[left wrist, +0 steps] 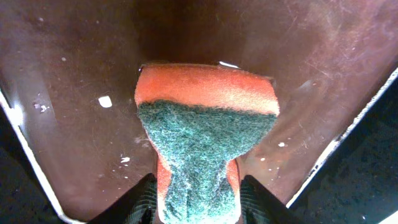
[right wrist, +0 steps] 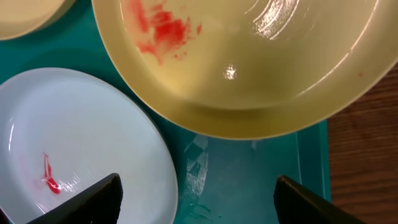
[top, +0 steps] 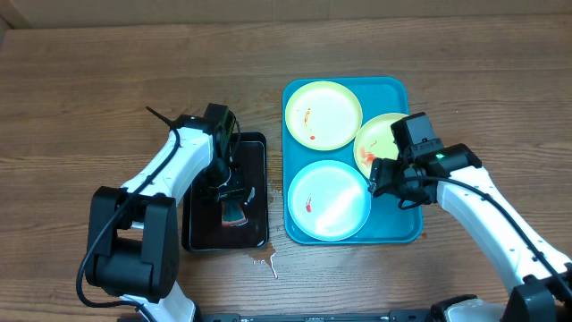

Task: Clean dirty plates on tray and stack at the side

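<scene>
- Plates — three, two pale yellow-green and one white, all lying face up on the turquoise tray (top: 391, 93). One is at the far left, one is near (top: 329, 200) and white, and one sits at the right (right wrist: 249, 68).
- Each plate carries red smears (right wrist: 165, 28).
- They look like light, stiff plastic with a glossy surface, so probably slippery. The raised rim is the only real purchase, and a pinch across the edge nearest the gripper seems best.
- Being round, the plates have no long axis of their own. The tray's long side runs away from the robot. The right plate seems to ride over the tray's right rim, so it may sit slightly tilted.
- The right gripper (right wrist: 199, 202) hangs low over the tray between the near and right plates, its fingers spread wide and holding nothing.
- The left gripper (left wrist: 199, 202) is clamped on an orange sponge (left wrist: 205, 118) with a green scouring face, over the wet black tray (top: 255, 148) just left of the turquoise one.
</scene>
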Robot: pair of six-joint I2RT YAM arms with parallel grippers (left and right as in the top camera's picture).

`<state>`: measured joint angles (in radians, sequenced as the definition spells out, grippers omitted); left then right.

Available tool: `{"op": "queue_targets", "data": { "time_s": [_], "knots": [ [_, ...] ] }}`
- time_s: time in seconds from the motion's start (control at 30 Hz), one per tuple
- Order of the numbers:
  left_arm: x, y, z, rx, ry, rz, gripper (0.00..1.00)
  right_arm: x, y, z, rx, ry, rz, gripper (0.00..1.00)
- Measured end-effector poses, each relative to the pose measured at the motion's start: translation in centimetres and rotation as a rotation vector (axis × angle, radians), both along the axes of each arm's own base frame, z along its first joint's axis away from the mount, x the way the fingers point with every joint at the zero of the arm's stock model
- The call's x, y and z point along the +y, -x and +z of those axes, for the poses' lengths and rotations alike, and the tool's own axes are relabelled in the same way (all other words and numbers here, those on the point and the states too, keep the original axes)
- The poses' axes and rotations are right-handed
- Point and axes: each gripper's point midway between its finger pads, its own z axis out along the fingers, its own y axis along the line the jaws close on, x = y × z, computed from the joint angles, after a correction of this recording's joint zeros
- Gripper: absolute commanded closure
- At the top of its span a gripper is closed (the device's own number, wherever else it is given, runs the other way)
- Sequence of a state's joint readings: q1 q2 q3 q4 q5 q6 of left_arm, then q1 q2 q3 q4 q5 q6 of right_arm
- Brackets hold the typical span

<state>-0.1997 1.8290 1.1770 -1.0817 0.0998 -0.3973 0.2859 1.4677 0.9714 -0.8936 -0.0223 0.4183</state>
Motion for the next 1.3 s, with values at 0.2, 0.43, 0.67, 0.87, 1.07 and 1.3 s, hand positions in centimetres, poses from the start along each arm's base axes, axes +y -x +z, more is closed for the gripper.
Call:
{"op": "queue_targets", "data": {
  "time_s": [0.2,0.43,0.67,0.87,1.07,1.3],
  "knots": [
    [-0.6,-0.8,-0.5,-0.045,0.01,-0.022,0.79,0.2,-0.2,0.1,-0.004,-0.016,-0.002,0.2],
    [-1.0,-0.5,-1.9,-0.076,0.007,-0.049,0.96,-0.5,-0.4,0.2,0.009,-0.074,-0.037,0.19],
    [-0.9,-0.1,0.8,-0.016,0.002,-0.091,0.96,0.5,0.0,-0.8,0.057,-0.125,0.032,0.22],
    [-1.7,-3.9,6.5,-0.137,0.021,-0.129,0.96,1.3,-0.3,-3.2,0.075,-0.137,0.07,0.36],
    [-2.2,-5.4,10.7,-0.221,0.032,-0.166,0.96,2.7,0.8,-5.5,0.096,-0.186,0.146,0.6],
    [-4.0,-5.5,11.4,-0.249,0.042,-0.237,0.96,4.0,1.4,-6.8,0.083,-0.147,0.164,0.93]
  ]
}}
